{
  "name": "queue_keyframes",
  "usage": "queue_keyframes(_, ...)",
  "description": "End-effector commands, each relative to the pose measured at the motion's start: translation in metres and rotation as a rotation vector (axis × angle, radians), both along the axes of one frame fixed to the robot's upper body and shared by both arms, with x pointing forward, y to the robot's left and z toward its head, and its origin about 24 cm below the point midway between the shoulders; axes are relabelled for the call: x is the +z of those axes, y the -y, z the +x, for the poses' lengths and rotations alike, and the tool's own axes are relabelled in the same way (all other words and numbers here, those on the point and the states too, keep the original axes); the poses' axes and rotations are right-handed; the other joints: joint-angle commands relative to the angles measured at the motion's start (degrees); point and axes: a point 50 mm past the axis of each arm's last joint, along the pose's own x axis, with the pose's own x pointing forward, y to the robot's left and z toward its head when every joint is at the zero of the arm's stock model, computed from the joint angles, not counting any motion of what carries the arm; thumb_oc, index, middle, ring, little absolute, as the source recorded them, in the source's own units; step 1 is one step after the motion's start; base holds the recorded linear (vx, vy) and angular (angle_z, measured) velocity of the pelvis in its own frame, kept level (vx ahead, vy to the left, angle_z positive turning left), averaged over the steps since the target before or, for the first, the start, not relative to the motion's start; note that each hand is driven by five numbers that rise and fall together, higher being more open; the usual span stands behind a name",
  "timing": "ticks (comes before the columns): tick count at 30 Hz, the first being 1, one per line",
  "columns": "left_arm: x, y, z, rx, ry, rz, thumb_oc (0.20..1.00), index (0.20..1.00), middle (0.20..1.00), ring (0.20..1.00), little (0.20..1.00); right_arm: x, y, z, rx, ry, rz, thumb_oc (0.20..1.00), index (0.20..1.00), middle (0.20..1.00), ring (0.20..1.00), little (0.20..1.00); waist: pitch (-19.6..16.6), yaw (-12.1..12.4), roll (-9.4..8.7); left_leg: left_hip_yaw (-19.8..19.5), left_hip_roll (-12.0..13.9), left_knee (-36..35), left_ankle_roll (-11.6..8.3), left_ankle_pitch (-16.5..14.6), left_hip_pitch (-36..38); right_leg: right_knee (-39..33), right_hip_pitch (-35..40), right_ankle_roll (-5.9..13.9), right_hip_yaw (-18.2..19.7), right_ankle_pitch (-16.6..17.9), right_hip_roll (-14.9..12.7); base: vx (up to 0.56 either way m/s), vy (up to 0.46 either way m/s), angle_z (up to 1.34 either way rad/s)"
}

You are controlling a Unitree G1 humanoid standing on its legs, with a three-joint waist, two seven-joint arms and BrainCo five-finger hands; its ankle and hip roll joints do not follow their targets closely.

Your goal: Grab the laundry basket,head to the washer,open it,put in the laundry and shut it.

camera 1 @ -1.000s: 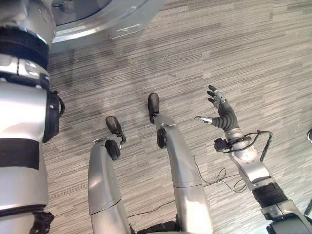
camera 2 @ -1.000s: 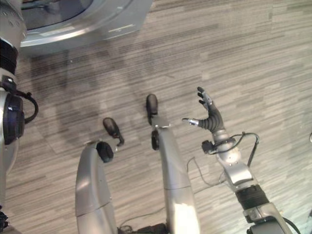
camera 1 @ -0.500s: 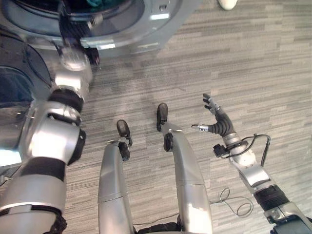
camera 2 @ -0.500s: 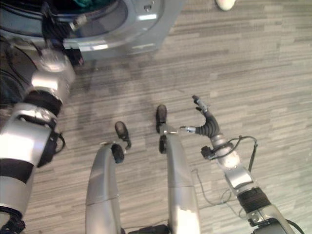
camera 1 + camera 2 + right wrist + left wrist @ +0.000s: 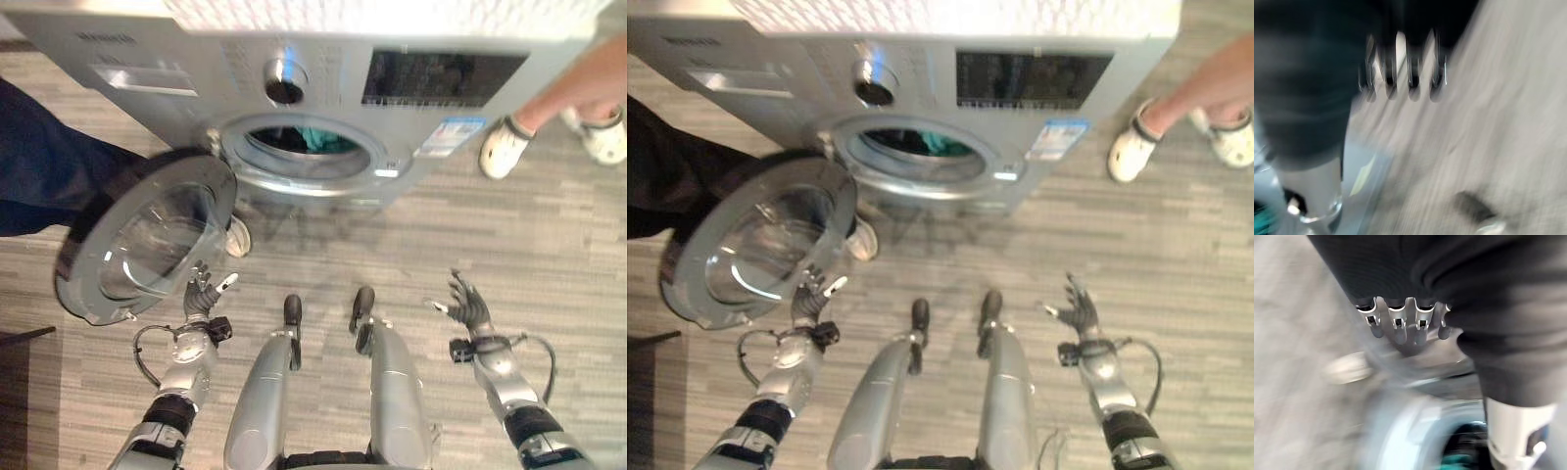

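The silver-grey washer (image 5: 323, 59) stands ahead with its round door (image 5: 147, 235) swung open to the left. Teal laundry (image 5: 323, 140) lies inside the drum opening (image 5: 309, 162). My left hand (image 5: 201, 296) hangs open just below the door's lower right rim, fingers straight and holding nothing. In the left wrist view its fingers (image 5: 1396, 328) point toward the washer, with a patch of teal laundry (image 5: 1464, 461) showing past them. Out to the right, my right hand (image 5: 470, 305) is open with spread fingers above the floor, and the right wrist view shows those fingers (image 5: 1400, 78) straight.
A person's bare legs in white shoes (image 5: 502, 149) stand at the washer's right front corner. Another person in dark trousers (image 5: 44, 162) stands left of the open door, one light shoe (image 5: 235, 237) beside it. Grey wood-grain floor (image 5: 549, 245) lies in front.
The camera has tilted up, bringing the whole washer and two people into view. My left arm has drawn back from the drum opening to below the door. The right hand stays open.
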Motion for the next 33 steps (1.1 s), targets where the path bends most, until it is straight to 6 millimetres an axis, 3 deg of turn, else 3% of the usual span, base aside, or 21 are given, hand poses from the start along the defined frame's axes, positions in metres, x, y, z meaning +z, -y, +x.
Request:
queue_keyframes(1, 0.038, -0.026, 0.022, 0.023, 0.119, 0.176, 1.0, 1.0, 1.0, 1.0, 1.0, 0.015, 0.002, 0.012, 0.065, 0.059, -0.004, 1.0, 1.0, 1.0, 1.0, 1.0, 0.2, -2.3, -0.23, 0.6, -1.1, -1.8, -0.68, 2.4, -1.1, -7.6, 2.6, 3.96, 1.3, 7.1, 0.3, 0.1, 0.047, 0.0)
queue_keyframes(4, 0.044, -0.044, 0.019, 0.059, 0.115, 0.23, 1.0, 1.0, 1.0, 1.0, 1.0, 0.007, 0.005, 0.001, 0.081, -0.004, -0.021, 1.0, 1.0, 1.0, 1.0, 1.0, -0.8, -1.9, -0.46, 0.6, -1.0, -4.6, -0.77, 3.1, 1.6, -9.6, 5.5, 3.97, 1.3, 7.4, 0.6, 0.04, 0.049, -0.03)
queue_keyframes(5, 0.052, -0.064, 0.017, 0.093, 0.094, 0.315, 1.0, 1.0, 1.0, 1.0, 1.0, 0.0, 0.007, -0.01, 0.086, -0.061, -0.029, 1.0, 1.0, 1.0, 1.0, 1.0, -1.9, -1.8, -0.61, 0.7, -0.4, -7.4, -0.86, 4.0, 3.6, -11.5, 7.4, 4.26, 0.6, 7.8, 0.8, 0.0, 0.0, 0.0)
queue_keyframes(8, 0.065, -0.085, 0.016, 0.15, 0.096, 0.387, 1.0, 1.0, 1.0, 1.0, 1.0, -0.01, 0.004, -0.021, 0.104, -0.127, -0.023, 1.0, 1.0, 1.0, 1.0, 1.0, -2.7, -1.6, -1.03, 0.7, -0.1, -9.6, -0.85, 4.8, 4.5, -13.1, 8.4, 4.32, 0.1, 8.1, 1.1, 0.01, 0.015, 0.05)
queue_keyframes(15, 0.106, -0.128, 0.021, 0.286, 0.123, 0.491, 1.0, 1.0, 1.0, 1.0, 1.0, -0.012, -0.015, -0.006, 0.232, -0.144, -0.035, 1.0, 1.0, 1.0, 1.0, 1.0, -1.9, -1.1, -3.65, 0.5, 0.7, -12.0, -1.11, 6.8, 3.3, -16.4, 8.2, 4.48, 0.5, 10.1, 1.9, -0.04, -0.006, 0.08)
queue_keyframes(25, 0.133, -0.155, 0.027, 0.359, 0.031, 0.684, 1.0, 1.0, 1.0, 1.0, 1.0, 0.001, -0.034, 0.022, 0.299, -0.044, -0.032, 1.0, 1.0, 1.0, 1.0, 1.0, 0.1, -1.3, -5.43, 0.2, 2.0, -18.1, -1.92, 10.7, 1.8, -18.6, 5.8, 5.25, 1.3, 12.3, 1.7, -0.02, 0.01, 0.01)
queue_keyframes(29, 0.141, -0.16, 0.023, 0.402, 0.081, 0.656, 1.0, 1.0, 1.0, 1.0, 1.0, -0.001, -0.037, 0.021, 0.288, -0.042, -0.023, 1.0, 1.0, 1.0, 1.0, 1.0, 0.9, -1.1, -5.65, 0.2, 1.7, -18.0, -1.53, 10.6, 1.7, -18.5, 5.3, 5.49, 1.7, 12.8, 1.3, 0.01, 0.026, 0.05)
queue_keyframes(33, 0.146, -0.165, 0.01, 0.432, 0.143, 0.655, 1.0, 1.0, 1.0, 1.0, 1.0, -0.012, -0.031, 0.004, 0.265, -0.11, -0.029, 1.0, 1.0, 1.0, 1.0, 1.0, 0.3, -0.3, -5.03, 0.2, 1.3, -17.9, -1.25, 10.0, 2.3, -18.7, 6.0, 5.76, 2.1, 12.9, 0.8, 0.05, 0.032, 0.05)
